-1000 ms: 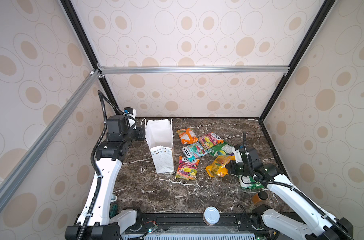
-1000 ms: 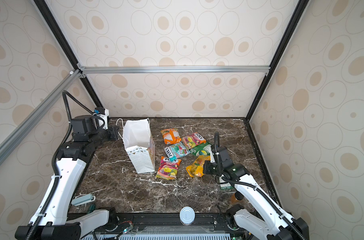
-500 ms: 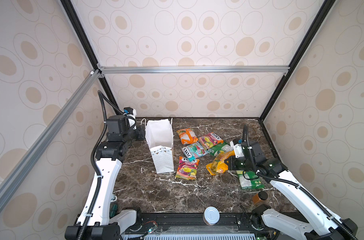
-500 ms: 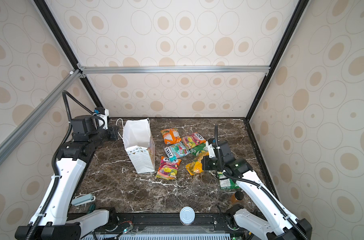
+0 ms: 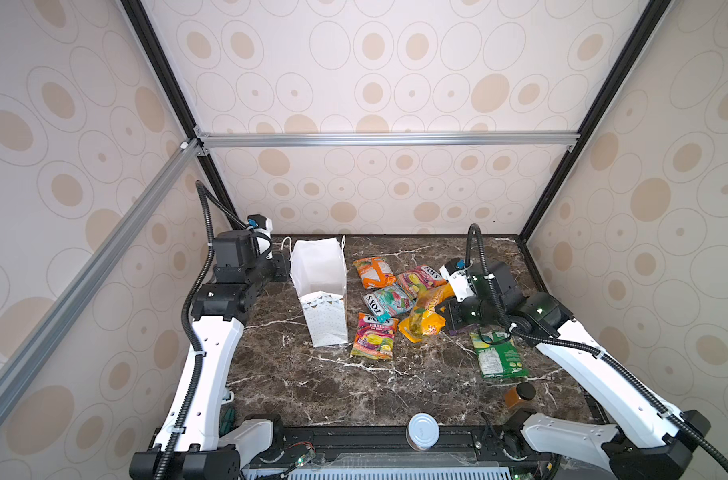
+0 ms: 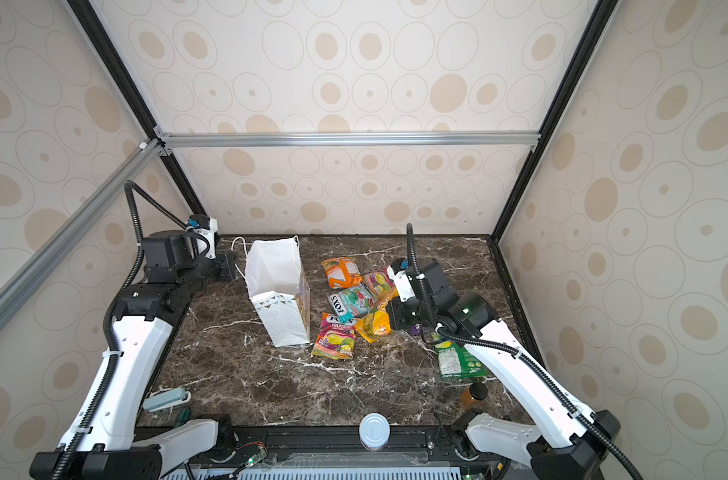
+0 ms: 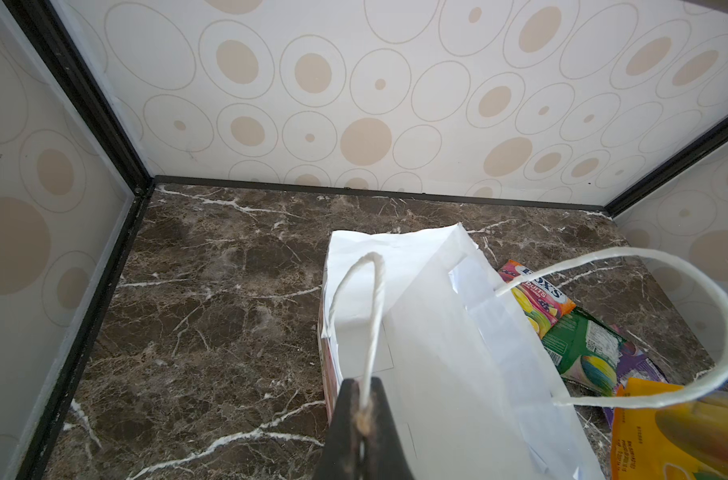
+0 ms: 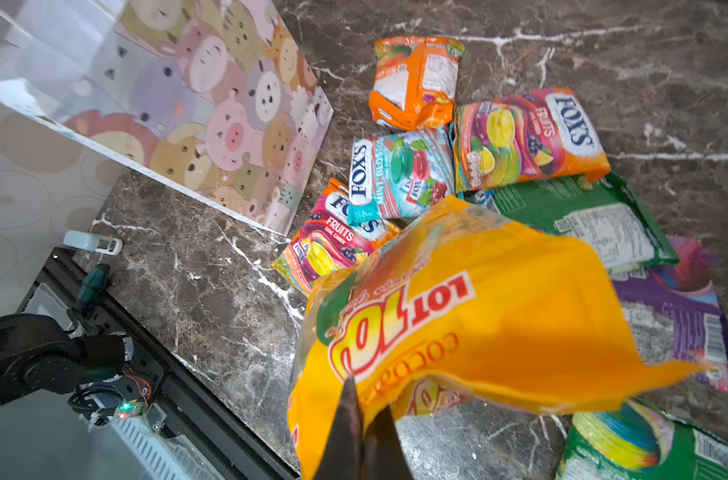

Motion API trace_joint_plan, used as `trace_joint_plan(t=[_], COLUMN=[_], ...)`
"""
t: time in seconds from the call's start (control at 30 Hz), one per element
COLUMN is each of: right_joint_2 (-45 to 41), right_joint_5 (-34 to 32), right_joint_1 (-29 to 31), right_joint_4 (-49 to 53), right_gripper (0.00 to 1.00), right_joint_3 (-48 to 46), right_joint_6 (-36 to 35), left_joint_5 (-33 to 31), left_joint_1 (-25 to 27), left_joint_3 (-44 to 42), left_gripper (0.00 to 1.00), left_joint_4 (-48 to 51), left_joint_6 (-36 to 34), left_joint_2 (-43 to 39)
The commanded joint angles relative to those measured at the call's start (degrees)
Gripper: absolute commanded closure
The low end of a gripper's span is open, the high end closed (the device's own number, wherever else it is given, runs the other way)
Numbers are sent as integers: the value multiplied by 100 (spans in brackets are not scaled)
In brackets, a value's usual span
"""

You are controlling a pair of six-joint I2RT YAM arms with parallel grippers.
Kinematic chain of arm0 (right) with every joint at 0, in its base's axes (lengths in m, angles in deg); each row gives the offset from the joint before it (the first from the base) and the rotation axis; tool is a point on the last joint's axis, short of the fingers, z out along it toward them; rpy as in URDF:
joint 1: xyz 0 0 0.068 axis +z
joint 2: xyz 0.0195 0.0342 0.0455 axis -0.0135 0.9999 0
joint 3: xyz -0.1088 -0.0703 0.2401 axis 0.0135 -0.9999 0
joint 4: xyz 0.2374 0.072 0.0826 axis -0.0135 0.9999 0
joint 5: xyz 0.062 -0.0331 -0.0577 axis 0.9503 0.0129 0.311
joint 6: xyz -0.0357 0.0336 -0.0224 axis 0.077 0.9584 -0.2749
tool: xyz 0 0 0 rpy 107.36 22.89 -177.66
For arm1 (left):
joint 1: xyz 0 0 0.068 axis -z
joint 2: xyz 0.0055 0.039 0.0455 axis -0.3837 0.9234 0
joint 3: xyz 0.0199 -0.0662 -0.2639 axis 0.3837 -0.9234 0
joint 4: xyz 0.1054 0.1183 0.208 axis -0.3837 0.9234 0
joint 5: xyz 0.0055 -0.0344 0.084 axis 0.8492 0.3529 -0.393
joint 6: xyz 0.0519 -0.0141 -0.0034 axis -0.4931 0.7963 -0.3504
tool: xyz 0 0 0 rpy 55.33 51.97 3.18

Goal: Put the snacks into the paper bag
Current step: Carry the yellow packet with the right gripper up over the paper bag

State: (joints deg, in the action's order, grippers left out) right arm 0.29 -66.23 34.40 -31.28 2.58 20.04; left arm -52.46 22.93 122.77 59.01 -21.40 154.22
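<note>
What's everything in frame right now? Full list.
paper bag: 1, white, upright, rear left
FOX'S packets: 3, two pink-yellow, one teal, right of bag
orange packet: 1, orange, rearmost of the pile
yellow packet: 1, yellow, in right jaws
purple packet: 1, purple, right of the pile
green packets: 2, green, one overlapping purple packet, one nearer front
can: 1, silver lid, front edge
bottle: 1, amber, black cap, front right
pale blue object: 1, front left edge
table: 1, dark marble, under everything
left arm: 1, white-black, jaws shut on bag's cord handle
right arm: 1, white-black, jaws shut on yellow packet
</note>
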Motion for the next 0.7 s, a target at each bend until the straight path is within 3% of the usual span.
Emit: trace_joint_plan(t=[0.0, 0.67], right_joint_2=[7, 696], right_joint_5=[-273, -24], right_joint_1=[193, 774], right_joint_4=[-232, -133], right_gripper=[100, 100], right_joint_3=[517, 1948], right_joint_6=[-283, -819], left_joint_5=[-3, -98], left_joint_1=[-36, -36], left_joint_3=[110, 37], left_gripper=[98, 100], left_joint_4=[52, 69], left_joint_6=[-147, -77], left_joint_2=[-70, -186])
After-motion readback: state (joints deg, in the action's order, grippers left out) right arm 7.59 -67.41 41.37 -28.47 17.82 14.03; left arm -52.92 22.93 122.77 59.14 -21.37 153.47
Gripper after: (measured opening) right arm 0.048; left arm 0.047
